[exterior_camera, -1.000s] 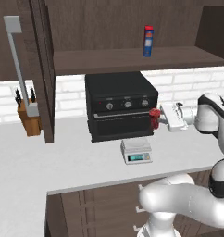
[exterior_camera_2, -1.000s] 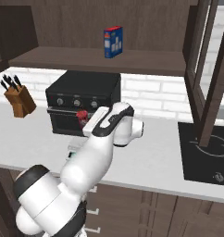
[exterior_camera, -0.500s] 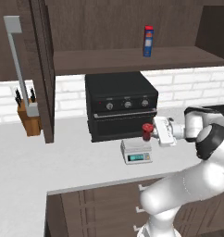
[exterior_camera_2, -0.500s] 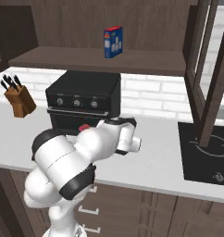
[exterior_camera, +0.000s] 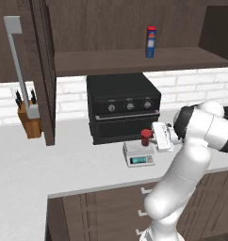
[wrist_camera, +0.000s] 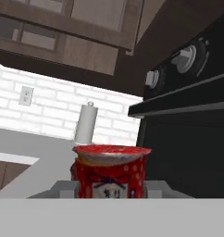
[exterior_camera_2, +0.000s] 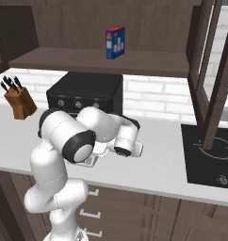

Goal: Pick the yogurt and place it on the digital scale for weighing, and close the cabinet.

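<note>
From the left base view, my pincer (exterior_camera: pixel 153 137) reaches in from the right at the front of the black oven (exterior_camera: pixel 123 106), and the yogurt (exterior_camera: pixel 146 137) stands upright at its tip, directly over the scale (exterior_camera: pixel 139 154) on the white table (exterior_camera: pixel 50 164). Whether the cup's base touches the plate I cannot tell. The pincer looks closed around the cup, though the fingers are too small to make out. The cabinet (exterior_camera: pixel 40 70) door stands open at the left, its grey handle (exterior_camera: pixel 19 66) in front of the knife block (exterior_camera: pixel 30 120). A blue box (exterior_camera: pixel 151 41) sits on the shelf (exterior_camera: pixel 134 59) above the oven.

From the right base view, my own arm covers the scale (exterior_camera_2: pixel 89 160), of which only a corner shows below the elbow. The oven (exterior_camera_2: pixel 85 96) sits behind, the knife block (exterior_camera_2: pixel 19 103) to the left, the blue box (exterior_camera_2: pixel 115 43) on the shelf, and an open cabinet (exterior_camera_2: pixel 215 80) door at the right, over the cooktop (exterior_camera_2: pixel 207 160).

In the hand view, the yogurt (wrist_camera: pixel 110 172) sits dead centre and very close, upright, red with a wider rim. The oven (wrist_camera: pixel 188 120) rises at the right, and a paper towel roll (wrist_camera: pixel 86 124) stands against the brick wall behind.
</note>
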